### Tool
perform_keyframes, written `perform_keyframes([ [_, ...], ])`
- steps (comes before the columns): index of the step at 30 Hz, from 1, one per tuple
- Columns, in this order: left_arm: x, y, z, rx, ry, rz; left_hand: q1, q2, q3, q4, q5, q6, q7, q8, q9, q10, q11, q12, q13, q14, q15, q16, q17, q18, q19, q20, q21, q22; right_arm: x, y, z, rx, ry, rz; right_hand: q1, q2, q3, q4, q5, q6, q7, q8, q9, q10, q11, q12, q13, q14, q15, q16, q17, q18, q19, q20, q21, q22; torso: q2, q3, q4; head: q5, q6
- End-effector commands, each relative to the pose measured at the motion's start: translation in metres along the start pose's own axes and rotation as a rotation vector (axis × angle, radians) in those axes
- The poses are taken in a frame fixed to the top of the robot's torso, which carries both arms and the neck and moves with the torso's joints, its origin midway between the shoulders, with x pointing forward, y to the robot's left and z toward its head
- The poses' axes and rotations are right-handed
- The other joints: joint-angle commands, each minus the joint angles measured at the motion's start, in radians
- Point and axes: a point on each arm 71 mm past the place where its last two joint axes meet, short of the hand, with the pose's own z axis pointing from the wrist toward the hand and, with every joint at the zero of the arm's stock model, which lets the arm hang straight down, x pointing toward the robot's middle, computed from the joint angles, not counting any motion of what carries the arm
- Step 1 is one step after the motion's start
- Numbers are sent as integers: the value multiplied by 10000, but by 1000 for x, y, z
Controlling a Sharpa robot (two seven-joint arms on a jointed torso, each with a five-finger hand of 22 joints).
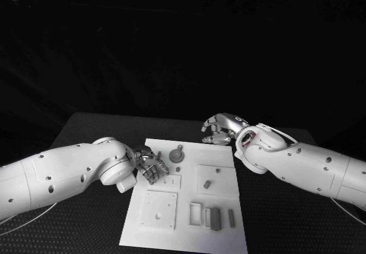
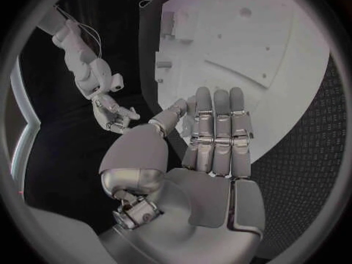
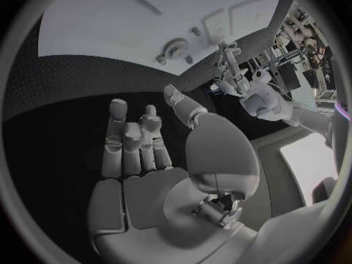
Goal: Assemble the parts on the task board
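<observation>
A: Where the left arm ends, at the left edge of the task board (image 1: 221, 233), what is the left hand (image 1: 150, 166) doing?

B: It holds a small part between thumb and fingers. Its fingers lie side by side, fairly straight, the thumb a little apart, and their tips reach over the board's left edge. Whether they touch the plate, I cannot tell.

A: And the parts?

B: All on the board but one, which is in the left hand. Nearest sits a square plate (image 1: 158, 210) on the left, with a row of narrow upright pieces (image 1: 211, 217) to its right. Farther in, a small block (image 1: 171, 182) lies just beside the left hand, and a second square with a short peg (image 1: 207, 184) lies to the right. At the far end rests a toothed gear (image 1: 177, 155).

A: The right hand (image 1: 219, 131)?

B: Beyond the board's far right corner, over the black surface (image 1: 84, 132). It grips nothing; the fingers are partly curled and spread, the thumb out. From its own wrist camera the gear (image 3: 175, 48) lies just past its fingertips, apart from them.

A: The surroundings? Any writing?

B: The surface is dark with a fine woven texture, and past it is blackness. No label can be read.
</observation>
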Motion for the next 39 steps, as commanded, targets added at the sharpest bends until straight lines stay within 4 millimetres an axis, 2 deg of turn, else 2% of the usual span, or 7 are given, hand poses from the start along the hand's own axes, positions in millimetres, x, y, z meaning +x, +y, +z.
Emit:
perform_keyframes([
  [1,1,3,1,-816,101,731,-34,95,31,-5,34,379,-412,63,782,-68,-57,142,116,-37,-76,114,41,-73,65,-18,51,71,-2,-1,1,21,-64,131,109,19,23,-66,0,-53,123,17,4,-34,-21,-49,-16,-10,4,-45,-12,59,-54,29,-63,109,2,-6,18,-25,-63],
  [8,2,1,2,-773,-42,1027,-139,197,-9,92,40,145,-477,377,1799,-330,-188,1274,972,-91,-224,1006,271,-32,207,-151,402,627,-4,-4,3,92,-98,138,114,27,24,-73,0,-47,121,20,5,-33,-23,-49,-18,-10,3,-45,-13,59,-55,30,-63,110,-8,-19,22,-26,-117],
  [10,2,0,2,-739,-126,1154,-178,209,-13,148,36,48,-526,499,2264,-499,-254,1896,1421,-116,-328,1498,368,-23,263,-242,628,948,-4,-3,3,83,-80,139,117,32,25,-77,0,-45,121,22,5,-33,-24,-48,-19,-10,2,-45,-14,59,-55,31,-64,111,-6,-20,21,-24,-133],
  [15,4,-5,3,-669,-380,1863,-109,280,-12,90,56,-99,-645,412,2820,-340,-506,3896,2811,351,-883,3072,828,103,1003,-633,1523,1782,-4,-2,3,68,-57,146,127,45,26,-89,0,-38,118,26,7,-32,-26,-48,-21,-9,0,-46,-15,59,-55,31,-65,113,0,-22,14,-32,-168],
  [20,6,-8,3,-594,-578,2274,-101,180,137,68,59,14,-706,181,3212,-825,-510,5077,3735,413,-1240,4207,820,115,1247,-921,2097,2431,-4,-2,3,60,-29,146,131,55,27,-97,-1,-34,117,28,7,-32,-27,-48,-22,-9,-1,-46,-16,59,-56,33,-66,114,-6,-29,21,-35,-202],
  [28,10,-11,3,-589,-601,3126,-78,191,183,43,38,171,-761,-142,3605,-1081,-563,5766,4311,816,-1597,5563,600,190,1919,-1281,2764,3014,-3,0,4,32,30,165,131,61,25,-101,-1,-32,116,29,8,-31,-28,-47,-23,-9,-2,-46,-16,59,-56,34,-67,115,-2,-21,5,-37,-220],
  [39,14,-14,3,-704,-366,3537,-113,192,236,60,61,285,-793,-339,3770,-1121,-599,5906,4454,877,-1648,6015,337,191,2088,-1388,2914,3195,-2,0,4,37,100,168,137,81,25,-113,-1,-30,115,30,8,-31,-29,-47,-26,-9,-4,-47,-18,59,-57,36,-69,117,-7,-18,17,-75,-286],
])
